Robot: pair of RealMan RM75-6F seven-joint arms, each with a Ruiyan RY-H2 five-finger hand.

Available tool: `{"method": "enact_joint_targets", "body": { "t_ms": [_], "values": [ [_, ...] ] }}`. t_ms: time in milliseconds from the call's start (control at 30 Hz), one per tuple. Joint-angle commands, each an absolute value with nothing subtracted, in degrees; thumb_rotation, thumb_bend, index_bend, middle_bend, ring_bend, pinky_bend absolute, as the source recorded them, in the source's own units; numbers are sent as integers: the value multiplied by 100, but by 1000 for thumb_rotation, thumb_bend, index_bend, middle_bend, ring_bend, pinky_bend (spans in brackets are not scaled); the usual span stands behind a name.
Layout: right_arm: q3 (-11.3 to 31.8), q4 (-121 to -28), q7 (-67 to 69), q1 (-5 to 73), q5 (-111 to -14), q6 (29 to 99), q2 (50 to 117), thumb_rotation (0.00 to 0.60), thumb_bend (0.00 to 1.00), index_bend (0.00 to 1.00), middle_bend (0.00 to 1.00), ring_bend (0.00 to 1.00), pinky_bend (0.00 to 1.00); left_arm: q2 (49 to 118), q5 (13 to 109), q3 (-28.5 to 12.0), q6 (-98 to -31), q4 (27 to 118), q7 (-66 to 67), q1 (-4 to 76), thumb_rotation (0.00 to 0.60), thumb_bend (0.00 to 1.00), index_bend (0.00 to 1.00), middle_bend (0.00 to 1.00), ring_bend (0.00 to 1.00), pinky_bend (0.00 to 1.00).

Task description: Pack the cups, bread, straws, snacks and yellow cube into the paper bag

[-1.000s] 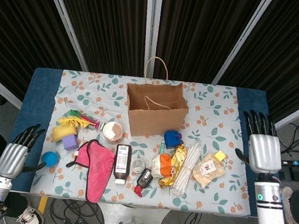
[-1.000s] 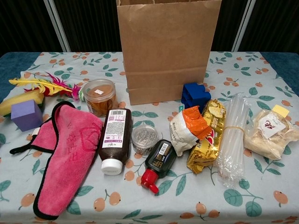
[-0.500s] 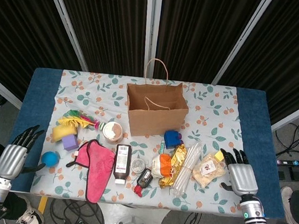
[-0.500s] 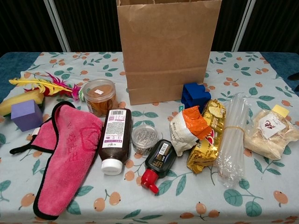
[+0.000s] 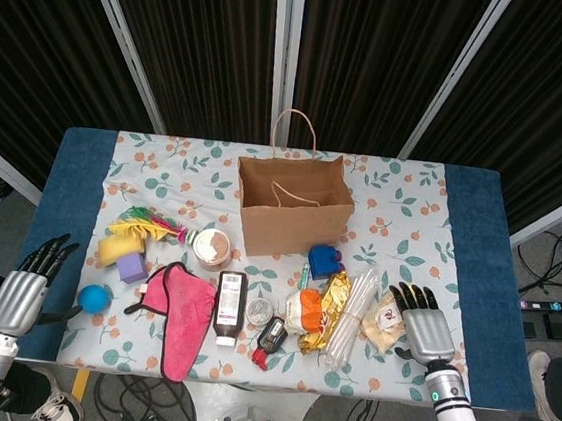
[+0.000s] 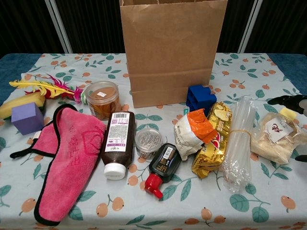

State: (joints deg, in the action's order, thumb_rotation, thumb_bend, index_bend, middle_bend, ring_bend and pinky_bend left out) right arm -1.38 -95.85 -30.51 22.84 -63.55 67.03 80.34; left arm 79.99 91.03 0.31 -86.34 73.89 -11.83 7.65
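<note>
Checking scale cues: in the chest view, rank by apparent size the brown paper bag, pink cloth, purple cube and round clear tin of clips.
1. Brown paper bag
2. Pink cloth
3. Purple cube and round clear tin of clips: look alike, unranked.

Silver palm and black fingers on the right hand (image 5: 423,321), and right under those fingers sits the pale tan bread bag (image 6: 276,139) with its white label, a yellow cube (image 6: 288,114) at the fingertips. Just inboard of the hand, clear straws (image 6: 238,139), then a gold snack pack (image 6: 213,139) and an orange-and-white one (image 6: 191,132). Further from it, a blue block (image 6: 200,97) and the plain brown paper bag (image 6: 172,50). Over by the silver-and-black left hand (image 5: 21,291): a blue ball (image 5: 94,297), a purple cube (image 6: 27,118), a pink cloth (image 6: 64,155) edged in black. The tablecloth (image 6: 96,67) is pale, printed with green leaves and orange fruit.
</note>
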Motion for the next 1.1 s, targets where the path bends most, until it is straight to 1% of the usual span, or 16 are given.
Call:
{"method": "enact_joint_targets", "body": {
  "t_ms": [33,167,267,367,400,467,500,633,767,900,967,1100],
  "values": [
    [-73,-9491,-3069,2317,-6297,6632,8132,600,0,0,30,0,0,8010,9084,19,-8619,7355,-1203,771,585,147,154,145,92,188],
    [16,-9286,-3092,2399,-6199,6476,8308,600,0,0,40,0,0,8030,9063,-5,-8606,7286,-1258,784,586,147,154,145,92,188],
    [103,-9123,-3233,2508,-6035,6327,8457,600,0,0,75,0,0,8055,9018,-52,-8594,7208,-1333,803,563,147,154,144,92,188],
    [166,-8998,-3335,2571,-5958,6298,8623,600,2,11,176,0,0,8063,8981,-92,-8586,7159,-1368,818,558,147,155,144,92,188],
    [185,-8954,-3356,2581,-5985,6334,8680,600,8,33,213,0,0,8065,8970,-104,-8589,7152,-1378,820,558,147,154,145,92,188],
    [209,-8891,-3344,2574,-6104,6452,8757,600,33,109,283,0,0,8060,8955,-115,-8587,7152,-1390,821,556,148,154,145,92,188],
    [226,-8860,-3302,2556,-6206,6549,8793,600,52,168,325,9,0,8054,8951,-119,-8584,7156,-1396,825,556,147,154,145,92,188],
    [253,-8788,-3099,2450,-6576,6909,8838,600,117,361,456,87,0,8043,8962,-120,-8591,7193,-1399,831,557,147,154,145,92,188],
    [260,-8805,-2946,2326,-6833,7193,8763,600,163,478,521,137,0,8036,8996,-94,-8589,7236,-1378,836,556,147,155,144,92,188],
    [280,-9031,-2790,2190,-7103,7496,8546,600,182,531,554,168,10,8012,9022,-74,-8621,7322,-1366,821,558,148,154,145,92,188],
    [294,-9235,-2778,2130,-7286,7692,8387,600,183,534,556,169,14,7988,9036,-69,-8645,7376,-1354,813,558,148,154,145,92,188],
    [425,-9984,-2844,2022,-7718,8182,7876,600,184,534,556,169,16,7936,9096,-48,-8708,7491,-1309,800,555,147,154,145,92,188]
  ]
}}
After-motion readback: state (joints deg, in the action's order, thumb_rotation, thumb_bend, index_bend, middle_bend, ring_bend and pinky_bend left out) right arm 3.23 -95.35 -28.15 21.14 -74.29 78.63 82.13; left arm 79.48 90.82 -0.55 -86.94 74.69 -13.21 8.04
